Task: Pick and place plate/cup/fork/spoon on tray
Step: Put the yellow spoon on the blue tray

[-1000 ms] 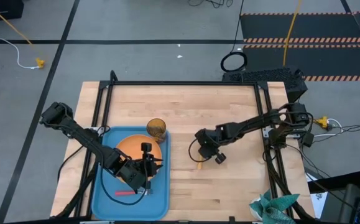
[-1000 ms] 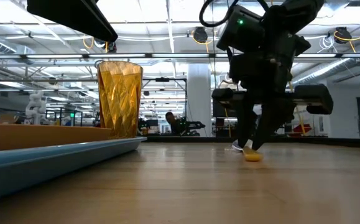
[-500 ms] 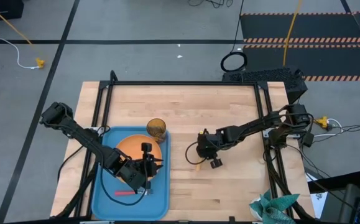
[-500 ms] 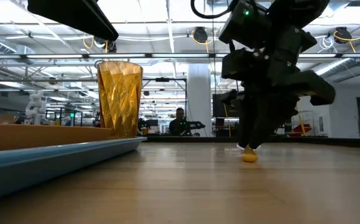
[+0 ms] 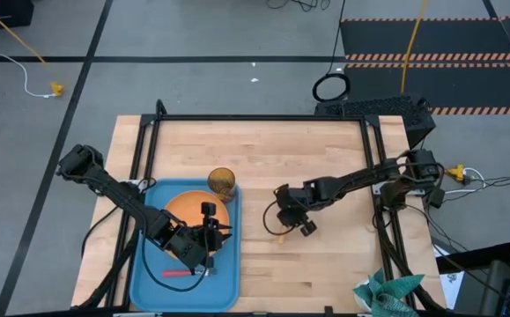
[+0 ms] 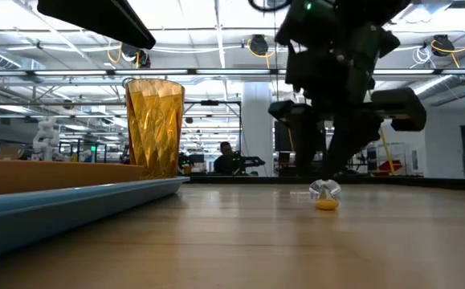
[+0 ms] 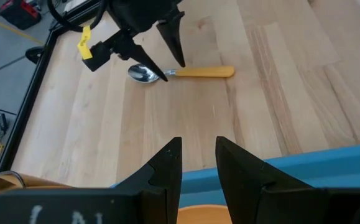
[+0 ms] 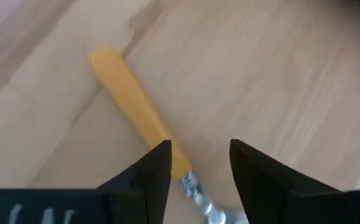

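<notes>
Your right gripper (image 5: pixel 283 220) hangs low over the spoon (image 7: pixel 181 73), which lies flat on the bare bench (image 5: pixel 325 158) to the right of the tray (image 5: pixel 228 286). Its jaws stand spread, one finger on each side of the spoon's neck where the yellow handle meets the metal; in the right wrist view the handle runs away from the fingers (image 8: pixel 148 177), and neither finger clearly presses the spoon. In the low view the spoon's shiny bowl and handle tip rest on the wood directly under that gripper.

Your left gripper (image 5: pixel 206 231) waits above the tray, over the right edge of the plate (image 5: pixel 180 204). Its jaws show a narrow gap in the left wrist view, with nothing between them.

The plate lies flat in the far half of the tray. The cup (image 5: pixel 222 184) stands upright at the tray's far right corner, just beside the plate. The fork (image 5: pixel 182 273) lies in the near part of the tray, red handle to the left, partly hidden under the left arm.
</notes>
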### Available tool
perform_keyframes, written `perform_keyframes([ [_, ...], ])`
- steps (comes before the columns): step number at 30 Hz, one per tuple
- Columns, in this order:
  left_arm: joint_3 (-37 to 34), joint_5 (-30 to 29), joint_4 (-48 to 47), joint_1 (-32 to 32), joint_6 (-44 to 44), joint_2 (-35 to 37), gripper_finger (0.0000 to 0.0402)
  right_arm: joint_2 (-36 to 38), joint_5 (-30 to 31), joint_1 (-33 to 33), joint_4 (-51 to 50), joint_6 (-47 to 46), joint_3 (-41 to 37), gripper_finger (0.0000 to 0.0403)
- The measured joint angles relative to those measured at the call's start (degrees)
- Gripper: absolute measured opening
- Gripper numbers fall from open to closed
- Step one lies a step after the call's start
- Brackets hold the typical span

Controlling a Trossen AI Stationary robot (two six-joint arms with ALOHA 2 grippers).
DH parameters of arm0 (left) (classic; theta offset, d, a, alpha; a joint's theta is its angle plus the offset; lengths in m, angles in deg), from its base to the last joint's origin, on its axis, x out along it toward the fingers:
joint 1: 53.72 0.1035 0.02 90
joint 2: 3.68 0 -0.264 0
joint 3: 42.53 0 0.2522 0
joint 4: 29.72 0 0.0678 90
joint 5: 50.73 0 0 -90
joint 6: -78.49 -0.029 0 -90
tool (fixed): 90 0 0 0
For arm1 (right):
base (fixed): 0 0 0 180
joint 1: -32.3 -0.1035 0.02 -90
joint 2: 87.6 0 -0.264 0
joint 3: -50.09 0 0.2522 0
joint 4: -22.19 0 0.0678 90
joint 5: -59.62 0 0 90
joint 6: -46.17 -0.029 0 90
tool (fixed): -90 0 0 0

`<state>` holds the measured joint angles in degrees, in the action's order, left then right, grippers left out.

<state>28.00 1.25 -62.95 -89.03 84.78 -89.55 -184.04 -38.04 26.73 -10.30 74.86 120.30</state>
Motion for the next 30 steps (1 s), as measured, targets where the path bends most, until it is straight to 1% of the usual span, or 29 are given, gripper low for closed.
perform_keyframes([
  [4, 0.0, 0.0, 0.0, 0.0, 0.1, 0.0, 0.0102, 0.0, -3.0, 1.3, -1.9, 0.4, 0.0, 0.0157],
  [8, 0.0, 0.0, 0.0, 0.0, 0.1, 0.0, 0.0102, 0.0, -3.4, 1.4, -2.0, 5.0, 0.0, 0.0157],
  [10, 0.0, 0.0, 0.0, 0.0, 0.2, 0.0, 0.0102, 0.0, -4.7, 1.3, -1.9, 6.6, 0.0, 0.0157],
  [18, 0.0, 0.0, 0.1, 0.2, 0.5, 0.0, 0.0102, 0.0, -4.7, 1.8, -1.7, 12.6, 0.0, 0.0157],
  [26, 0.0, 0.0, 0.1, 0.8, 1.3, 0.0, 0.0102, 0.0, -4.6, 1.8, -2.5, 14.2, -0.1, 0.0157],
  [30, 0.0, 0.0, 0.1, 0.9, 1.3, 0.0, 0.0102, 0.0, -4.6, 1.8, -0.7, 14.2, -2.4, 0.0157],
])
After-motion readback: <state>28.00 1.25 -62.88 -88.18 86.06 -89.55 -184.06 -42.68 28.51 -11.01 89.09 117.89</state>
